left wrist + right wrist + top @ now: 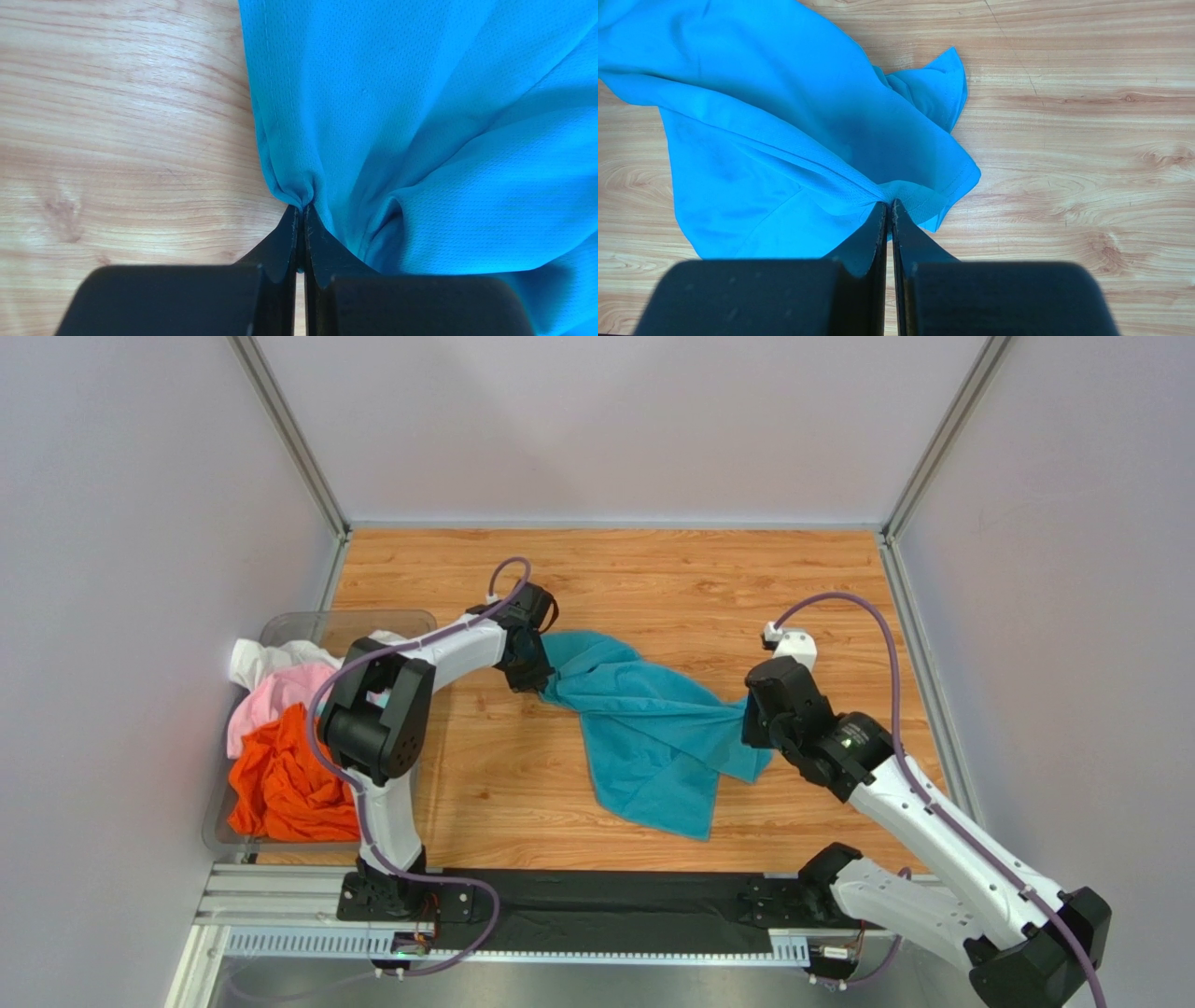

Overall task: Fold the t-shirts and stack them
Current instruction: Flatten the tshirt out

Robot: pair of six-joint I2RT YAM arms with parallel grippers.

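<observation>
Top view: the teal t-shirt [648, 731] lies crumpled on the wooden table [701, 581], stretched between the two grippers. The left gripper [529, 672] sits at its far-left corner and the right gripper [755, 723] at its right edge. From above, the fingertips of both are hidden under their own black housings and the bunched cloth.

Left wrist view: the left gripper [302, 210] has its jaws pressed together on a small gathered pucker of the teal t-shirt [435, 126]. The cloth fans out ahead and to the right of the fingertips and is cut off at the top and right edges. Bare table [119, 140] lies to the left of the fingers.

Right wrist view: the right gripper [888, 206] is likewise closed, pinching a hemmed edge of the teal t-shirt [773, 140]. The shirt spreads ahead and to the left of the fingertips and runs out of view at the top left.

Beyond the left arm, well to the left of its gripper, a clear plastic bin [337, 618] holds an orange shirt [288, 787], a pink shirt [274, 697] and a white shirt [257, 661]. The arm's elbow covers part of the bin's contents, and how these garments are layered cannot be made out.
</observation>
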